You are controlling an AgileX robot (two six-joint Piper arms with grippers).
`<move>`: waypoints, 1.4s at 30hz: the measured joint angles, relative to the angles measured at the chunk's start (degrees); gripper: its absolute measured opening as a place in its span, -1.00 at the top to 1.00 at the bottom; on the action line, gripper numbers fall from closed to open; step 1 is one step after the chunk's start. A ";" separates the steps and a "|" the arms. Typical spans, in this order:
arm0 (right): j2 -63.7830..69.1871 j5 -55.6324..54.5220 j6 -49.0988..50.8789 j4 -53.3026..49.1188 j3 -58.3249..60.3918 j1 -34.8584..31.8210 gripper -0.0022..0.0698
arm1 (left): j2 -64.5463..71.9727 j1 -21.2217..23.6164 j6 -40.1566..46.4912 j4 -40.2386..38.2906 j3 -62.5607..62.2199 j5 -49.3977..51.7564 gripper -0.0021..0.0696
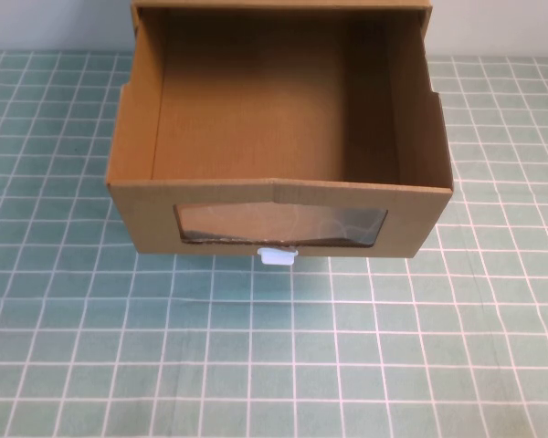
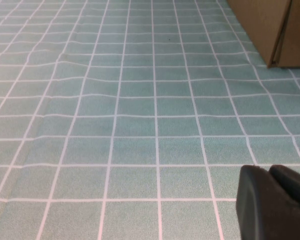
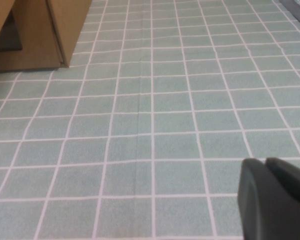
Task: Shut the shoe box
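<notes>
A: And here's the box (image 1: 279, 128), brown cardboard, sitting at the far middle of the table (image 1: 274, 365). Its drawer is pulled well out toward the robot's side, open at the top and showing bare cardboard inside.

B: The front panel faces us with a clear window (image 1: 280, 226), and a small white tab (image 1: 278, 256) sits just under the window's lower edge. At the far end the drawer runs into the outer sleeve.

A: The table wears a teal cloth with a white grid, and the box rests flat on it.

B: Now the grippers. Neither shows from the high camera. The left gripper (image 2: 276, 202) appears only in its own wrist view, a dark tip well above the cloth, with a corner of the box (image 2: 270, 27) well ahead of it. The two fingertips look pressed together, only a thin seam between them.

A: Same on the other side: the right gripper (image 3: 274, 197) hangs well above the cloth, the box corner (image 3: 45, 30) well apart from it, fingertips likewise closed against each other, nothing held.
</notes>
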 joint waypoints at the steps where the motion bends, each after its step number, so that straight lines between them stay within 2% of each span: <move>1: 0.00 0.00 0.00 0.00 0.00 0.00 0.97 | 0.00 0.00 0.00 0.00 0.00 0.00 0.96; 32: 0.00 0.00 0.00 0.00 0.00 0.00 0.97 | 0.00 0.00 0.23 0.28 0.00 -1.69 0.96; 42: 0.00 0.00 0.00 0.00 0.00 0.00 0.97 | 0.00 0.00 -13.99 -10.22 0.00 -15.48 0.96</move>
